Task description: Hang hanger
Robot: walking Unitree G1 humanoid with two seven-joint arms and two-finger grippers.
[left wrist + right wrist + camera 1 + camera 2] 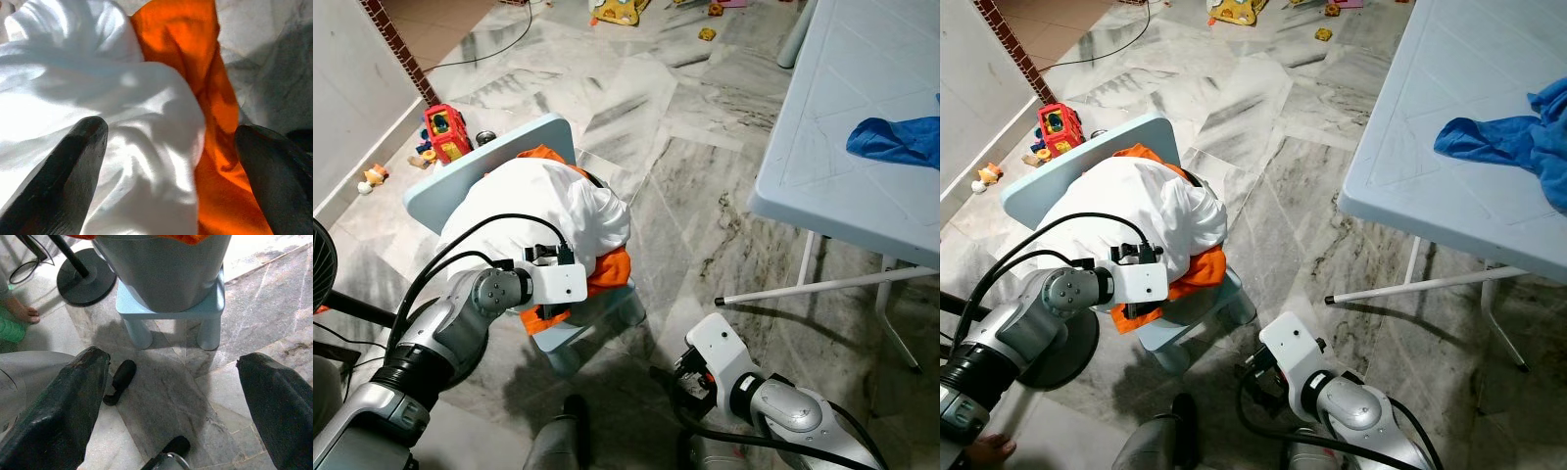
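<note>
Marble floor; toys scattered beside wall.

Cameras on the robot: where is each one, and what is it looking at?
Left eye view: on the head, looking down at the white cloth on the small blue chair; both silver arms show.
Right eye view: beside it on the head, same scene, shifted sideways.
Left wrist view: on the left arm, looking along the open left gripper at white cloth and orange cloth.
Right wrist view: on the right arm, looking along the open right gripper at the floor and the chair's legs.
Shared: the chair with its cloths.
</note>
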